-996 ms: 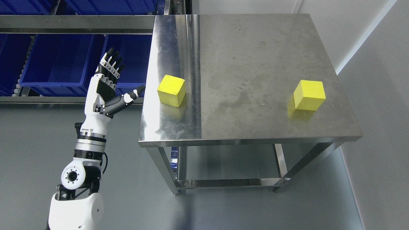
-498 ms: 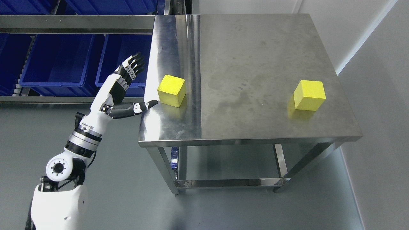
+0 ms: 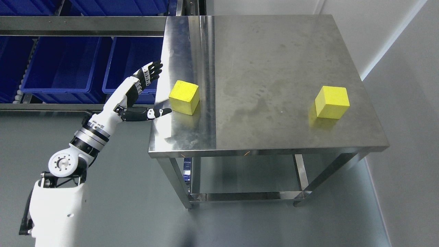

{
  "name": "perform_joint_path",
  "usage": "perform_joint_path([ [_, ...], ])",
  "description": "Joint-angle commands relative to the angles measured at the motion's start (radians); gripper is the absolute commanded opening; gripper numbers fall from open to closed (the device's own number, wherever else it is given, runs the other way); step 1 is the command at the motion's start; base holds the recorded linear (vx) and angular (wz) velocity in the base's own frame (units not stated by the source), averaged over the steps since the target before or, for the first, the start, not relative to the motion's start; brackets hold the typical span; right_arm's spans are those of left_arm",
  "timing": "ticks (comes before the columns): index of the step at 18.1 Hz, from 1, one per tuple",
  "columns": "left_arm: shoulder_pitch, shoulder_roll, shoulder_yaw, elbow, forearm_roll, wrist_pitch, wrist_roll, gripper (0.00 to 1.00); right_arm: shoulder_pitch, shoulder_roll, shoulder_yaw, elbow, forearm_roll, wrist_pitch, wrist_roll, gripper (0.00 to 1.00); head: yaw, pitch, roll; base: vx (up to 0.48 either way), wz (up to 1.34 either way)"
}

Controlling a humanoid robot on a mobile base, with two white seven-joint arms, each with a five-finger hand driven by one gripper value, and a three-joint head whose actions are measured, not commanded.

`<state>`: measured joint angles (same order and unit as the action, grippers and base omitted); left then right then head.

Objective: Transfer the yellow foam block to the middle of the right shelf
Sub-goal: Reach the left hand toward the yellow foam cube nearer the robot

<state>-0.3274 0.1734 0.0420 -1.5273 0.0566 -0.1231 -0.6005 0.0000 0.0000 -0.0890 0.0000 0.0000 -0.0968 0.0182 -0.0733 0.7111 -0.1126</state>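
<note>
Left arm: it has swung lower and further toward the steel surface [image 3: 274, 68] over the last second, so the reach is closing in on the pick.
Left hand [image 3: 144, 94]: open and holding nothing, fingers [image 3: 151, 70] spread upward, thumb [image 3: 156, 112] stretched across the surface's left edge.
Change at the thumb: a moment ago its tip was short of the near yellow foam block [image 3: 184, 97]; now it lies just beside the block's lower left corner, contact not clear.
Meaning: I judge the grasp not yet begun; the fingers must wrap the block next.
Block position: near the left edge, upright, unmoved.
Second yellow block [image 3: 332, 102]: well apart, near the right edge.
Open room: bare steel between the blocks gives a free path rightward.
Far left: blue bins [image 3: 61, 61] on a rack behind the hand.
Right hand: out of view.
</note>
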Motion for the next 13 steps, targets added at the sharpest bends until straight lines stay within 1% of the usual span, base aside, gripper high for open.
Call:
perform_joint_path([
  [1, -0.085, -0.014, -0.116, 0.242, -0.018, -0.001, -0.013, 1.00, -0.003, -0.017, 0.000, -0.017, 0.000, 0.000, 0.000, 1.00, 0.0000, 0.000, 0.000, 0.000, 0.00],
  [5, -0.088, -0.034, -0.171, 0.272, -0.021, -0.001, -0.059, 1.00, -0.002, -0.017, 0.000, -0.017, 0.000, 0.000, 0.000, 1.00, 0.0000, 0.000, 0.000, 0.000, 0.00],
  [9, -0.110, -0.055, -0.157, 0.332, -0.069, -0.004, -0.059, 0.99, -0.002, -0.017, 0.000, -0.017, 0.000, 0.000, 0.000, 1.00, 0.0000, 0.000, 0.000, 0.000, 0.00],
  [12, -0.120, -0.055, -0.137, 0.338, -0.069, -0.007, -0.059, 0.93, -0.003, -0.017, 0.000, -0.017, 0.000, 0.000, 0.000, 1.00, 0.0000, 0.000, 0.000, 0.000, 0.00],
  [13, -0.128, -0.055, -0.128, 0.338, -0.069, -0.009, -0.059, 0.88, -0.002, -0.017, 0.000, -0.017, 0.000, 0.000, 0.000, 1.00, 0.0000, 0.000, 0.000, 0.000, 0.00],
])
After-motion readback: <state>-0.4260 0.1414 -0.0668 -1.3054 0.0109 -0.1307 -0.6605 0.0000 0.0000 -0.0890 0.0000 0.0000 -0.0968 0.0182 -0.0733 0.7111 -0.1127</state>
